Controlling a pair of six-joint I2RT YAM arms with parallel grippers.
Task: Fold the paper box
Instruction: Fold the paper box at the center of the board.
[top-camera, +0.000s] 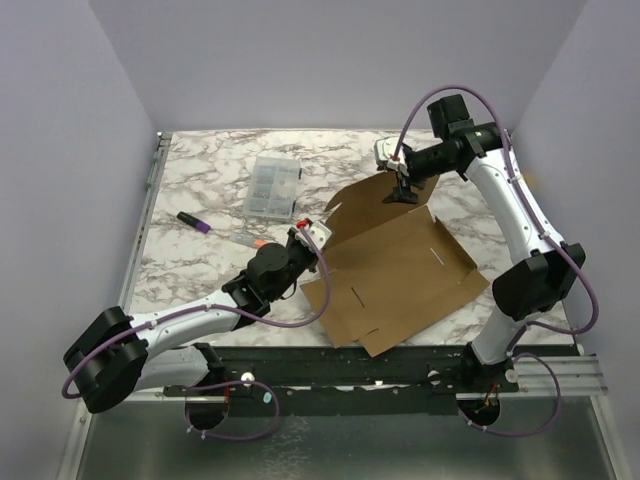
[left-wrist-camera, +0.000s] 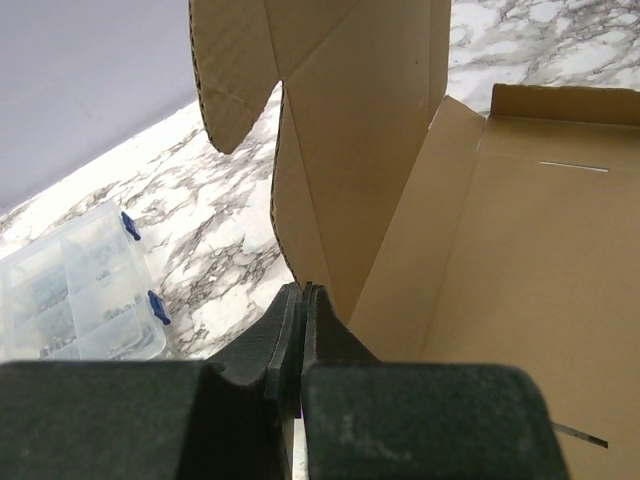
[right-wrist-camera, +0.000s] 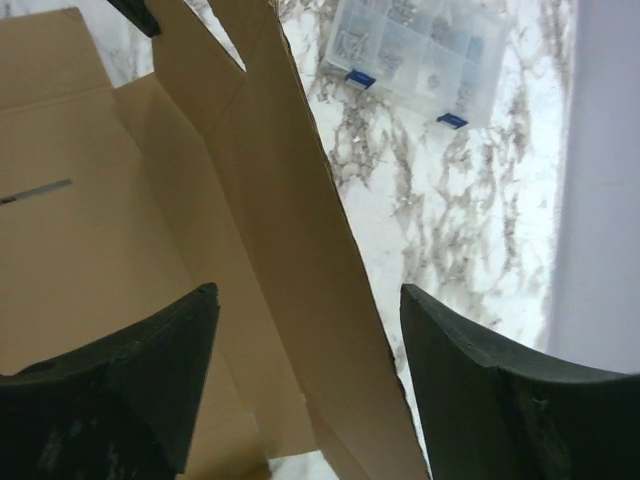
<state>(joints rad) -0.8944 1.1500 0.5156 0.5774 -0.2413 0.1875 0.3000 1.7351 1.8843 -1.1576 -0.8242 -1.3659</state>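
Note:
The paper box (top-camera: 400, 270) is a brown cardboard sheet lying mid-table, with its far-left panel raised upright. My left gripper (top-camera: 320, 233) sits at the box's left corner. In the left wrist view its fingers (left-wrist-camera: 304, 298) are pressed together on the lower edge of the raised flap (left-wrist-camera: 350, 150). My right gripper (top-camera: 403, 190) hangs over the far end of that raised panel. The right wrist view shows it open (right-wrist-camera: 308, 340), its fingers standing either side of the upright flap (right-wrist-camera: 290, 230) without touching it.
A clear plastic compartment case (top-camera: 272, 186) lies at the back left of the marble table (top-camera: 200, 270), close behind the raised panel. A purple-tipped marker (top-camera: 194, 221) and a small orange-tipped item (top-camera: 250, 241) lie left of the box. Walls enclose the table.

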